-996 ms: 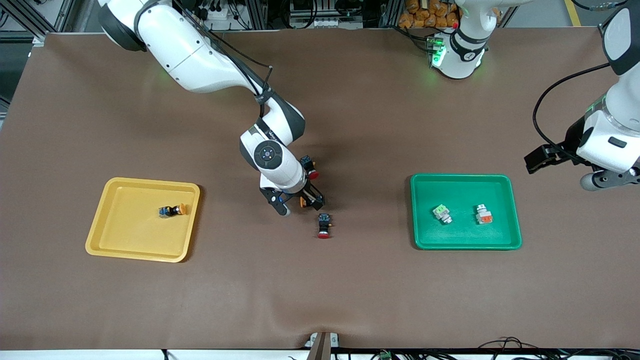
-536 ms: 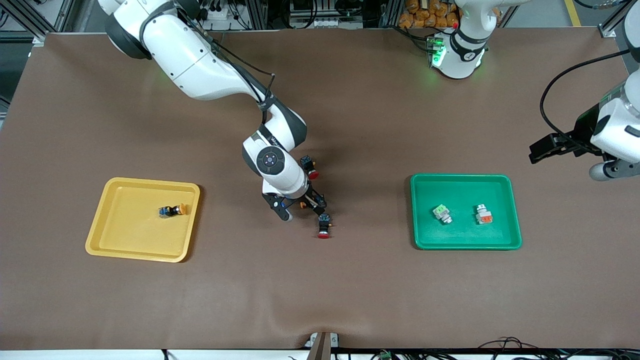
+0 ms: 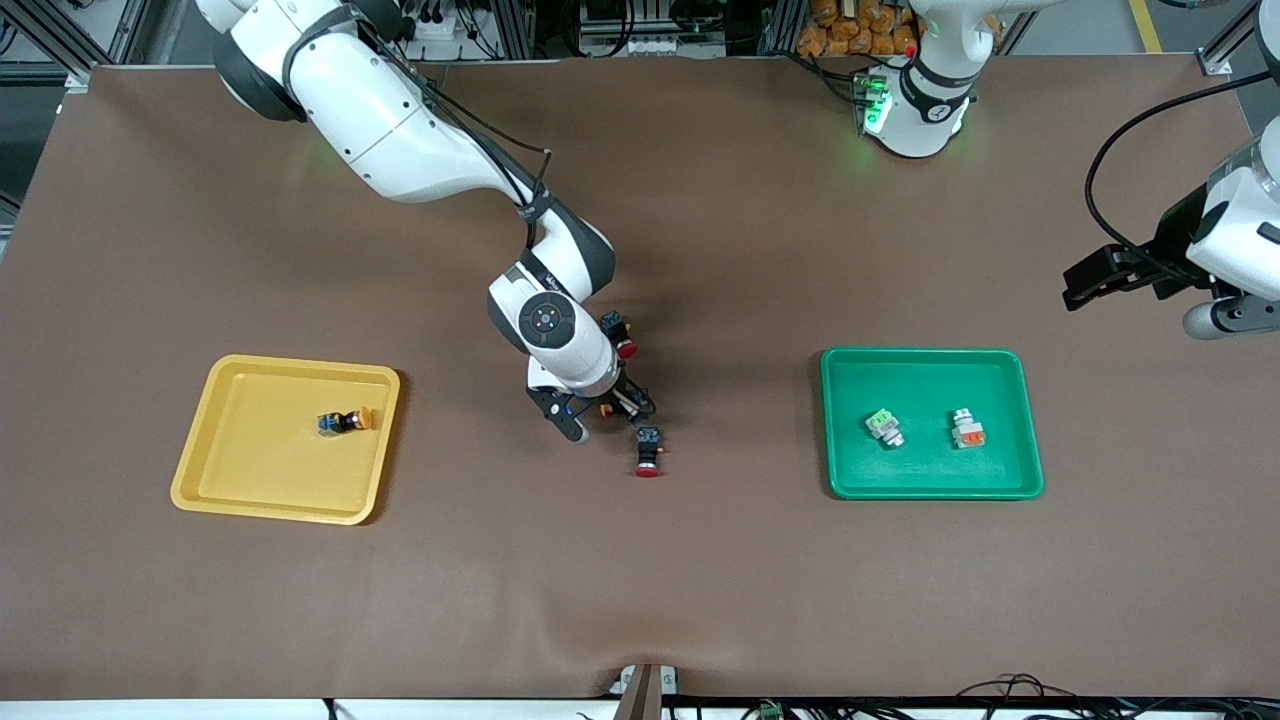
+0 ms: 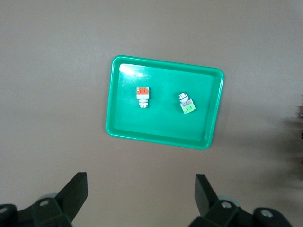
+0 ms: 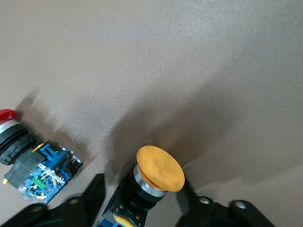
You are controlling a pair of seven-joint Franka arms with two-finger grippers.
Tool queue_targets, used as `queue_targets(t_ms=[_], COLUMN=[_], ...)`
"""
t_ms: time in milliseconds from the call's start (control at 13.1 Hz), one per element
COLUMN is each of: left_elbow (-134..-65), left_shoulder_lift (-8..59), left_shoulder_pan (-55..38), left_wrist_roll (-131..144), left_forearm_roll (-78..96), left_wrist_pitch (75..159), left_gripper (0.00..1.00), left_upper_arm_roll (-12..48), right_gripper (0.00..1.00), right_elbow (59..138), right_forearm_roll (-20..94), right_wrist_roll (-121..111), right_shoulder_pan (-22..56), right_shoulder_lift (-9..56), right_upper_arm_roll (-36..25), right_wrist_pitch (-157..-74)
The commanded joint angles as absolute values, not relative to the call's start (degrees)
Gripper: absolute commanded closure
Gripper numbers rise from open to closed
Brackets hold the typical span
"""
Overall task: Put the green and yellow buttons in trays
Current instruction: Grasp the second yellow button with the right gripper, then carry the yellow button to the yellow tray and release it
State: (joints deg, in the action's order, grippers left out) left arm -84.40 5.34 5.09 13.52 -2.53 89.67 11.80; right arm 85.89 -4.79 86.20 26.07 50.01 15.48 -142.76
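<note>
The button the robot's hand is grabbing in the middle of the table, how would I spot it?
Look at the bare brown table midway between the yellow tray and the green tray. There the right hand has its fingers around the yellow button. Its round cap is orange-yellow, while both loose buttons beside it have red caps.

The front view looks down from high across the brown cloth-covered surface (image 3: 700,580), facing both arm bases. The left wrist view looks down from well above onto the shallow green plastic tray (image 4: 116,109), which the front view shares (image 3: 1030,420). The right wrist view sits very close to the surface, filled by a round orange-yellow-capped push-button (image 5: 160,168).
</note>
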Motion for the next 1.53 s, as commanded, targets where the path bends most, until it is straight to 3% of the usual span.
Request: queue_targets(t_ms=[0, 230, 536, 766, 1455], left_elbow=[-85.6, -87.6, -96.6, -98.3, -93.7], left_shoulder_lift=[3.4, 1.5, -6.7, -8.7, -5.4], left_shoulder_pan=[5.5, 2.1, -5.3, -4.8, -2.1], left_wrist_roll=[12.3, 12.3, 12.2, 12.2, 11.6], left_forearm_roll=[-1.5, -1.4, -1.3, -1.0, -0.7], left_wrist_pitch=[88.2, 87.9, 88.2, 88.2, 87.9], left_gripper=[0.00, 0.00, 0.00, 0.00, 0.00], left_upper_arm_roll=[12.0, 10.8, 2.5, 2.1, 0.9], right_gripper=[1.00, 1.00, 1.00, 1.00, 1.00], right_elbow=[84.6, 84.6, 84.9, 85.2, 85.9], right_forearm_roll=[-6.5, -6.9, -6.9, -6.8, -1.4], right_wrist_roll=[86.6, 84.1, 66.8, 47.7, 2.6], right_shoulder_pan=[25.8, 24.6, 18.5, 12.1, 10.6], right_shoulder_lift=[50.5, 48.0, 39.0, 33.8, 30.2], right_upper_arm_roll=[16.0, 16.2, 16.3, 15.8, -7.0], right_wrist_pitch=[-142.6, -139.9, -126.2, -116.2, -103.7])
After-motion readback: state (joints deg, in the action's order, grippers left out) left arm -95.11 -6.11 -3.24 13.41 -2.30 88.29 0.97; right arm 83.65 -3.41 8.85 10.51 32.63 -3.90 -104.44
